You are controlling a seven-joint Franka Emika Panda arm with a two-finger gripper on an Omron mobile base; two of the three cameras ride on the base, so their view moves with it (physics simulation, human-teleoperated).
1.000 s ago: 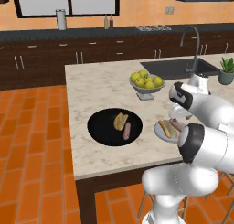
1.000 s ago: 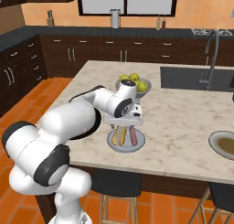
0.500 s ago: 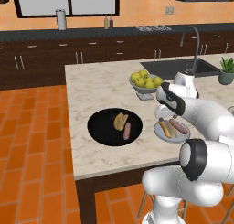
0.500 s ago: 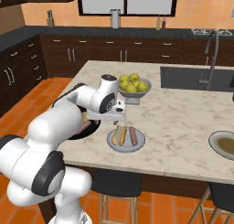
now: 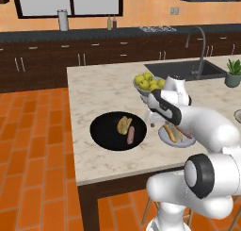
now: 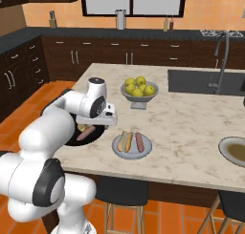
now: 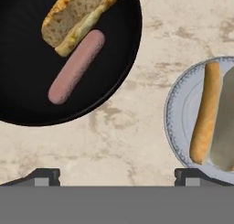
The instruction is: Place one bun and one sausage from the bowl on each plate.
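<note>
One golden-brown bun [image 7: 75, 18] and one pink sausage [image 7: 76, 66] lie side by side in your big black bowl [image 5: 104, 133]. Your gripper [image 7: 116, 175] hangs wide apart above bare marble counter [image 6: 191, 118], holding nothing, between bowl and pale blue plate [image 7: 177, 122]. Yellow-green fruit in a grey bowl [image 5: 148, 82] sits just behind.

Plate [image 7: 176, 127] (pale one) edge-cropped
</note>
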